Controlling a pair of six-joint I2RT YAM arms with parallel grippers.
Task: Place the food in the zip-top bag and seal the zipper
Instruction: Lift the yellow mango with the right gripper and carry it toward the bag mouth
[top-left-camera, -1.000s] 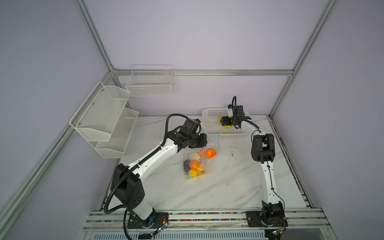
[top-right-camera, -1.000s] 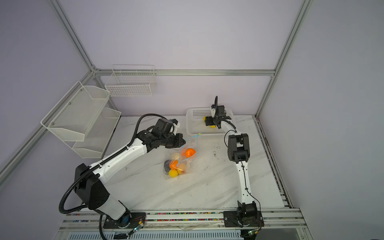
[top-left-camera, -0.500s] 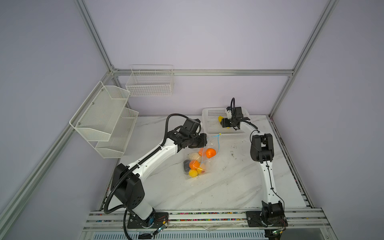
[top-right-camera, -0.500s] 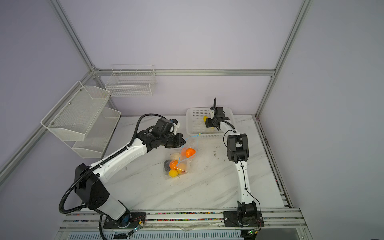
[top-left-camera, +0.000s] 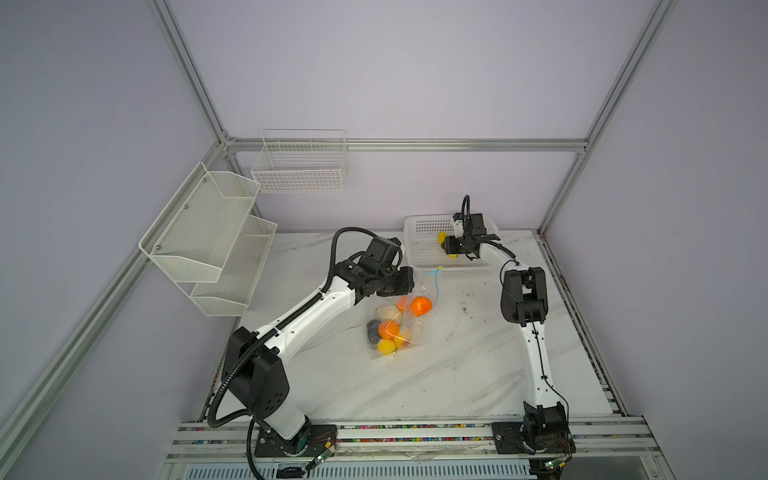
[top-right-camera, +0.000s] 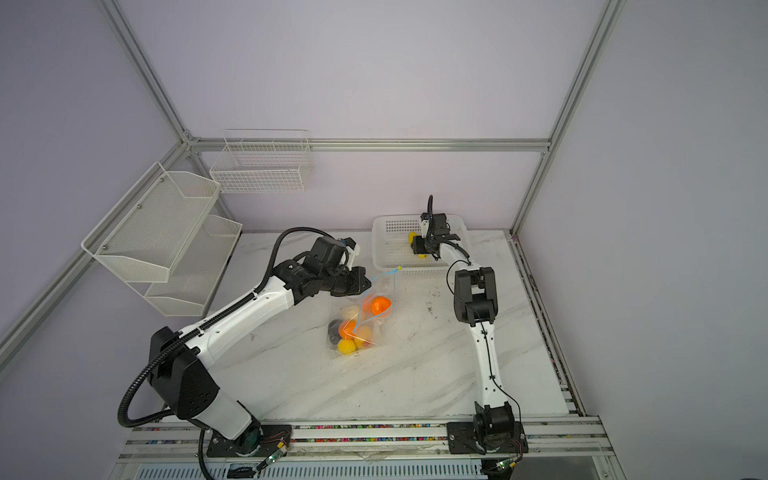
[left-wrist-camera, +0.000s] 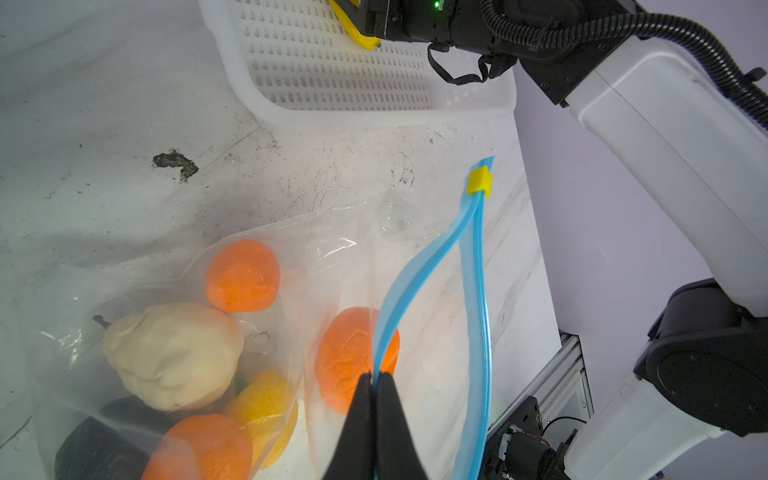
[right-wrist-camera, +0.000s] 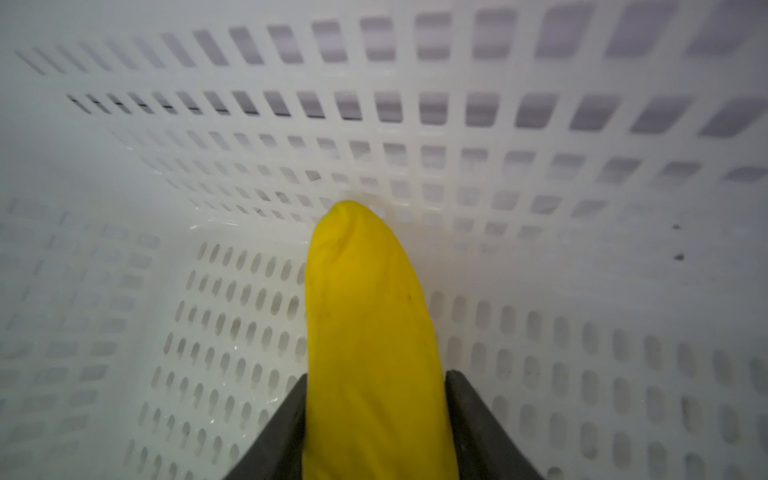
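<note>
Marble-veined table (top-left-camera: 457, 374) carries the clear zip-top bag (top-left-camera: 422, 289) of toy fruit (top-left-camera: 388, 328) near its middle, left hand (left-wrist-camera: 375, 376) pinching one blue zipper (left-wrist-camera: 415, 274) lip, while at one o'clock right hand (right-wrist-camera: 377, 375) clamps a yellow banana (right-wrist-camera: 365, 311) inside the white basket (top-left-camera: 426, 253).

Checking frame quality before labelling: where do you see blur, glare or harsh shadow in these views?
Right wrist view: banana fairly sharp, basket wall behind it smeared and soft. Left wrist view: white glints on the zip-top bag, contents clear through it. In both top views: even light, only faint shadows on the table.
</note>
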